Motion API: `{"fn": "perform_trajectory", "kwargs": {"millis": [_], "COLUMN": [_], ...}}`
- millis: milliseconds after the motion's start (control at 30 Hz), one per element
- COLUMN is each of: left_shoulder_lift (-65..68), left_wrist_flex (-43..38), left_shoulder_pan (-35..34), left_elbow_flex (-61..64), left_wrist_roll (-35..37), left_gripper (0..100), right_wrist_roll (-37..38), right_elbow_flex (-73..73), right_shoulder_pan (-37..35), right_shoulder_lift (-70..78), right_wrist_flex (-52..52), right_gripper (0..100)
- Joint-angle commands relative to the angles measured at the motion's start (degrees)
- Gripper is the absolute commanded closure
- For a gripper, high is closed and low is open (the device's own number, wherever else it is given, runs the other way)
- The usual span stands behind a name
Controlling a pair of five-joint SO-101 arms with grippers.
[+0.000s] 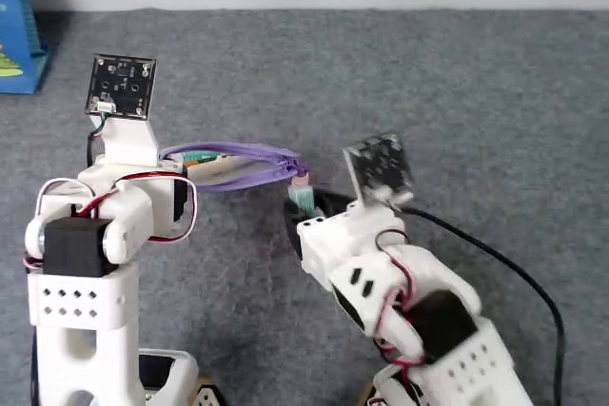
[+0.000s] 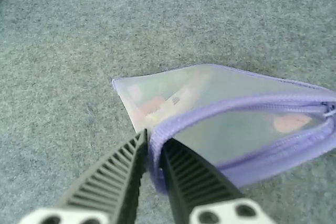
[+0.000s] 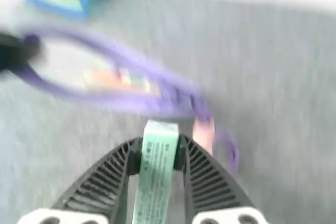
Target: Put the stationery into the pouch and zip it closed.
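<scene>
Purple pouch (image 1: 233,166), held unzipped above the grey surface (image 1: 476,92): one end of its rim is pinched by the left tool (image 2: 152,142), apparently to steady the mouth, while a green stationery item (image 3: 152,182) is clamped in the right tool (image 3: 159,141) near the other end, ready for insertion.

Found open approach over grey mat (image 1: 428,73) from 11 to 2 o'clock of pouch (image 1: 233,166). Blocked at 9 o'clock by left gripper (image 2: 152,142), clamped on pouch end. Blocked at 4 o'clock by right gripper (image 3: 157,140) holding green item (image 3: 156,177), just beside zip mouth. Noted blue box (image 1: 17,35) well apart at 10 o'clock, black cable (image 1: 514,268) farther out at 4 o'clock. Gap btwn arms at 6 o'clock.
</scene>
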Motion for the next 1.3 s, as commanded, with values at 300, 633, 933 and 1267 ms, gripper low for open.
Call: {"fn": "perform_trajectory", "kwargs": {"millis": [300,633,933,1267], "left_shoulder_lift": [0.0,0.4,0.4,0.4], "left_wrist_flex": [0.5,1.3,1.4,1.3], "left_shoulder_pan": [0.1,0.1,0.1,0.2], "left_elbow_flex": [-1.1,-2.8,-4.0,-4.0], "left_wrist_roll": [-0.5,-0.5,-0.5,-0.5], "left_gripper": [99,99,99,99], "right_wrist_roll": [1.1,1.5,9.2,12.0], "right_elbow_flex": [-1.2,2.2,9.3,15.6], "right_shoulder_pan": [-4.4,-5.8,-4.8,-5.0], "right_shoulder_lift": [-3.4,12.4,22.4,24.2], "right_wrist_flex": [-27.6,-51.3,-67.8,-76.3], "right_gripper": [99.1,99.1,99.1,99.1]}}
